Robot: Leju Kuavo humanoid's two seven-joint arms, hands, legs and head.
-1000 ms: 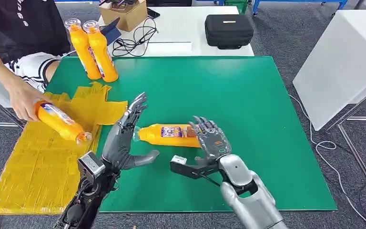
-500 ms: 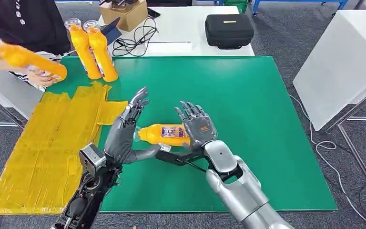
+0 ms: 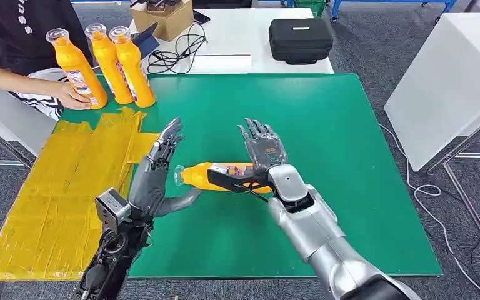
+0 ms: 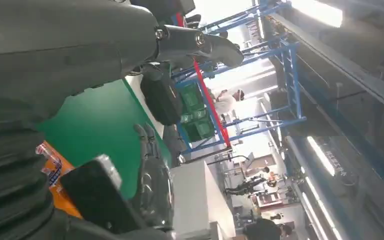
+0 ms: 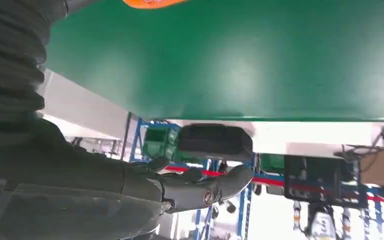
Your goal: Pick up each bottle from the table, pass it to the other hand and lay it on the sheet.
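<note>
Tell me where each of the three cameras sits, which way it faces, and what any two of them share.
Head view: high on the robot, facing forward and down at the green table, both arms, left robot hand, right robot hand and the lying bottle.
Left wrist view: behind the left robot hand, facing across the table toward blue racks.
Right wrist view: behind the right robot hand, facing along the table.
Shared: all three show the black case and the bottle.

Bench (image 3: 350,156): flat green top.
Sheet (image 3: 56,194): crinkled yellow plastic.
Lying plastic bottle (image 3: 195,175): orange with a blue-and-white label.
Standing bottles (image 3: 120,62): orange, clear caps.
Hard case (image 3: 300,39): black, on a white table (image 3: 250,31).
</note>
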